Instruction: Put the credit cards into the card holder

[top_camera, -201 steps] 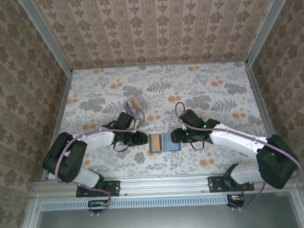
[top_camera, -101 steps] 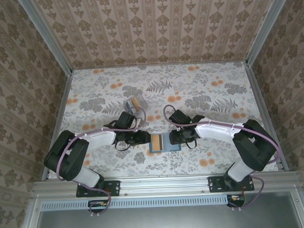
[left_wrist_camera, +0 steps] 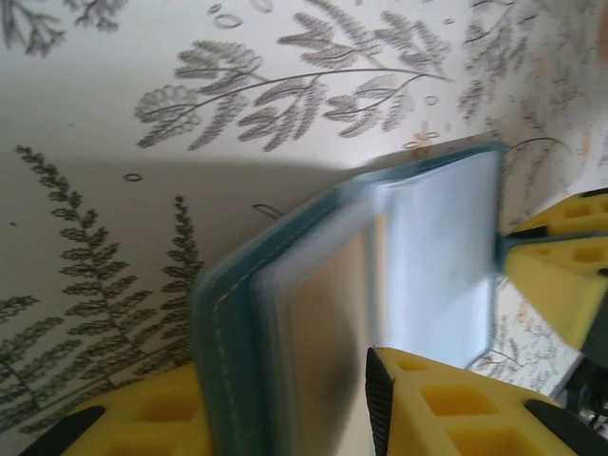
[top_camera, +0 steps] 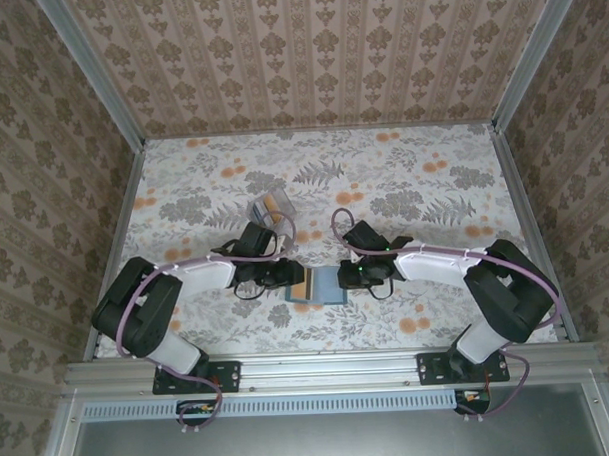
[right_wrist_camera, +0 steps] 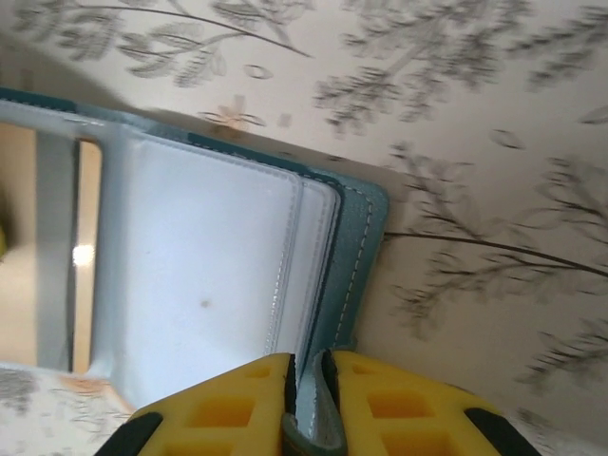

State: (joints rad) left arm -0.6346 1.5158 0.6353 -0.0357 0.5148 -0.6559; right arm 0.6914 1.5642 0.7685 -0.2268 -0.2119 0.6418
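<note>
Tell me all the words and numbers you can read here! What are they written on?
None: no word, number or sign can be read.
The teal wallet is plain inside, the orange card in it shows no readable print, and the clear card holder is too small to tell.
The table has only ferns and flowers.

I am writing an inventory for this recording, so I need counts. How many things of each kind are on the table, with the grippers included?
1 teal wallet, lying open
1 card holder, clear plastic
2 orange cards, one in the card holder, one in the teal wallet
2 grippers, the left gripper and the right gripper, each at one side of the teal wallet
Total: 6
</note>
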